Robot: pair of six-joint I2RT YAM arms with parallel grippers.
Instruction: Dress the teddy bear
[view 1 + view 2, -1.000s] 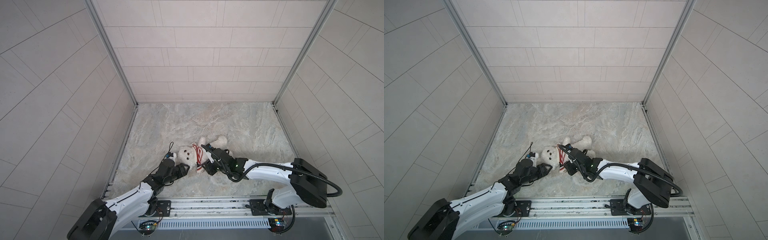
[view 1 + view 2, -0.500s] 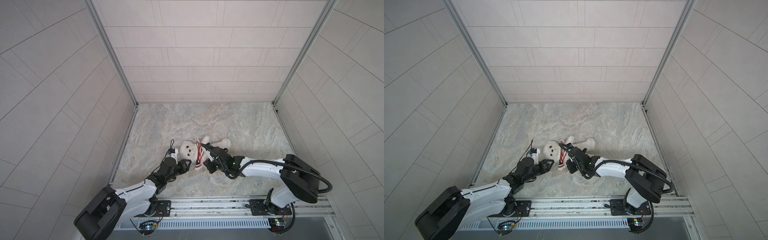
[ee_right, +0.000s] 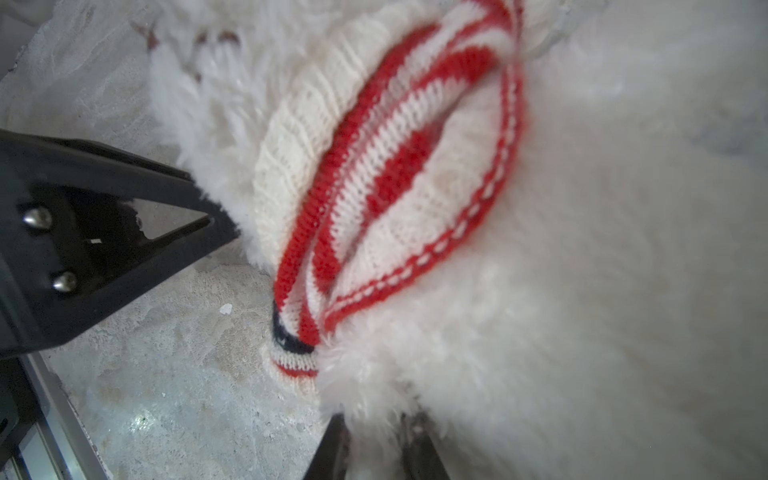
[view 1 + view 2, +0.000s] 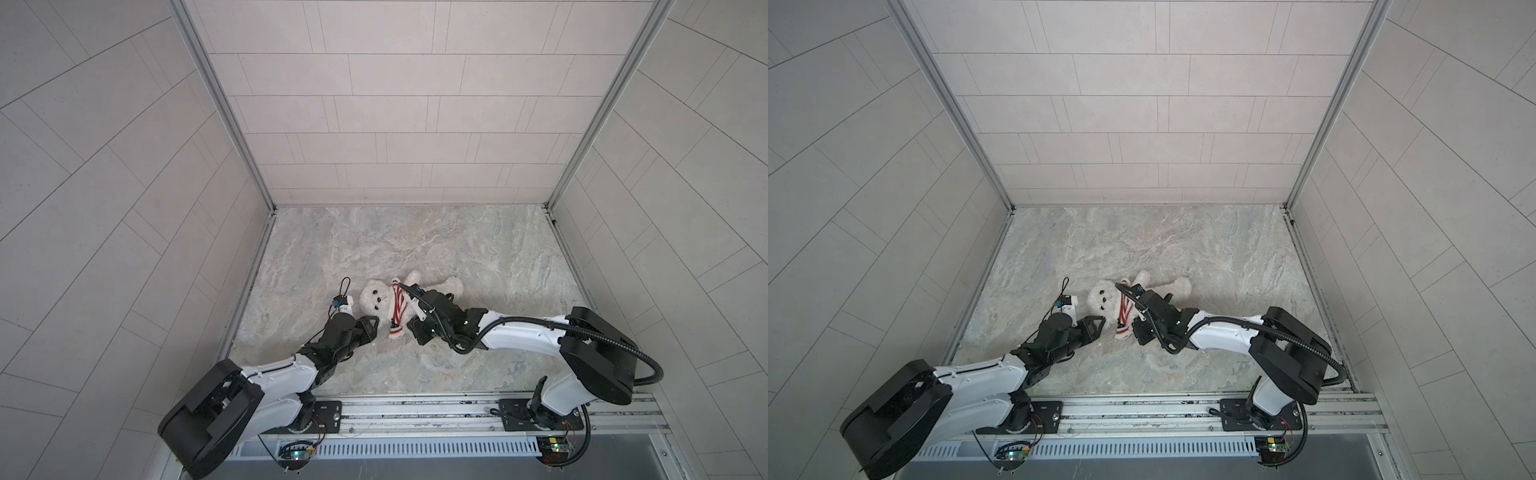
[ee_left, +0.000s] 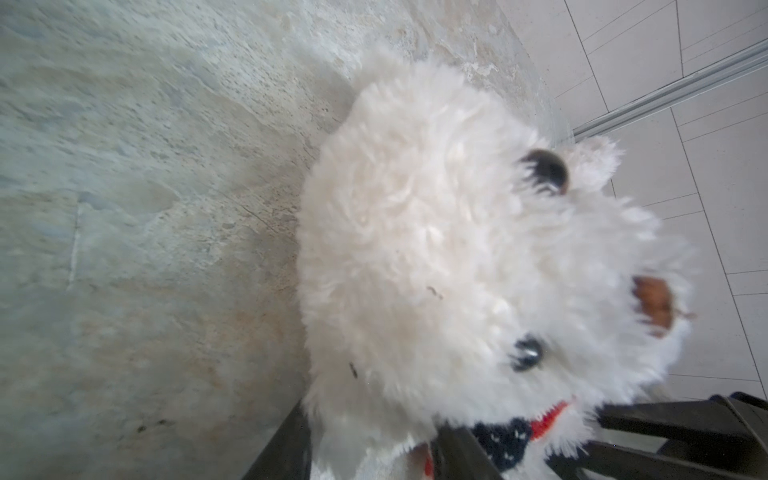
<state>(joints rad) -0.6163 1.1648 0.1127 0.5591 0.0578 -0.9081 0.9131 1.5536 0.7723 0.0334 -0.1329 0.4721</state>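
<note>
A small white teddy bear (image 4: 376, 296) lies on its back on the marble counter (image 4: 478, 257), left of the middle and nearer the front rail than the back wall. Its head points left and its legs point right. A red-and-white striped sweater (image 4: 398, 305) sits bunched in a ring around its neck and upper chest. The belly and legs are bare.

Over the last second both arms have reached further in, and the bear has slid a little away from the front rail. The right fingers (image 3: 330, 453) have narrowed. They now stand close together with a tuft of the bear's fur between them, just below the sweater's hem. The left fingers (image 5: 289, 451) stand part-way apart beside the bear's chin, with fur and a bit of knit between them. Whether they press on it cannot be told.

The sweater looks no lower than before. The dressing is probably at an early stage, with the head through and the body uncovered. The right arm's new pinch on the fur seems to be for steadying the bear, not for pulling the knit down.
</note>
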